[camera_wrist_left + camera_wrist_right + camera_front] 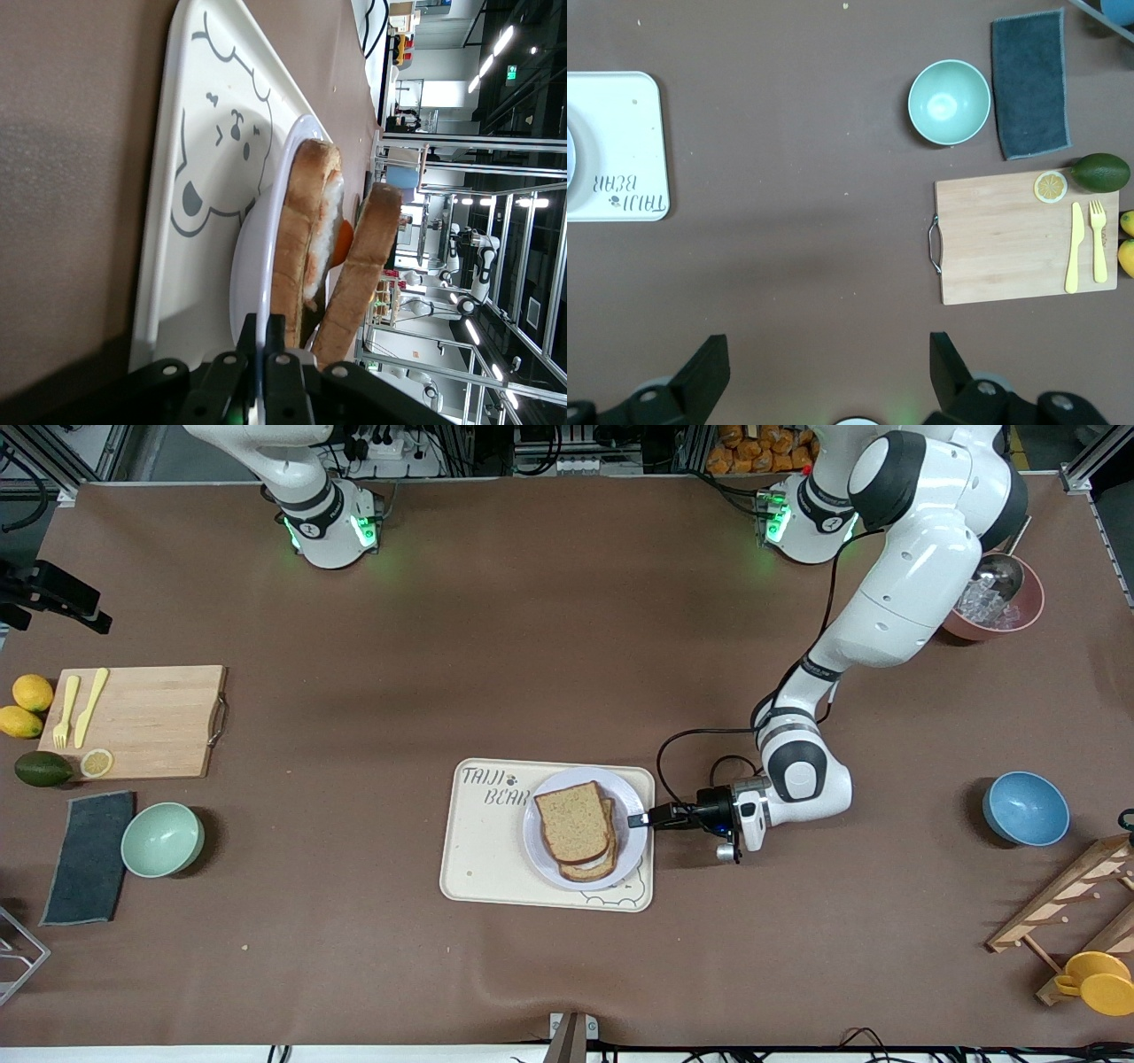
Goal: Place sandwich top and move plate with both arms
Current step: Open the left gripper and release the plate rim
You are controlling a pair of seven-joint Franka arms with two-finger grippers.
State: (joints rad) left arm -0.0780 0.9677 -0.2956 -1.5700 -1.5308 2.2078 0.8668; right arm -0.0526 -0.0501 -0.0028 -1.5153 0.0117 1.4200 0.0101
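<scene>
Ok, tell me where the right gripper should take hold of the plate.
Probably the plate rim at the edge toward the right arm's end, coming in low and level. The raised rim stands clear of the sandwich, and the left gripper is shut on the edge toward the left arm's end.

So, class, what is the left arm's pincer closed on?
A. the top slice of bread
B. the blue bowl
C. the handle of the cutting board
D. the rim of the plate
D: the left pincer is shut on the plate rim, at the edge toward the left arm's end of the table.

Left gripper (640, 819) clamped low; right gripper (824, 376) spread, waiting.
</scene>
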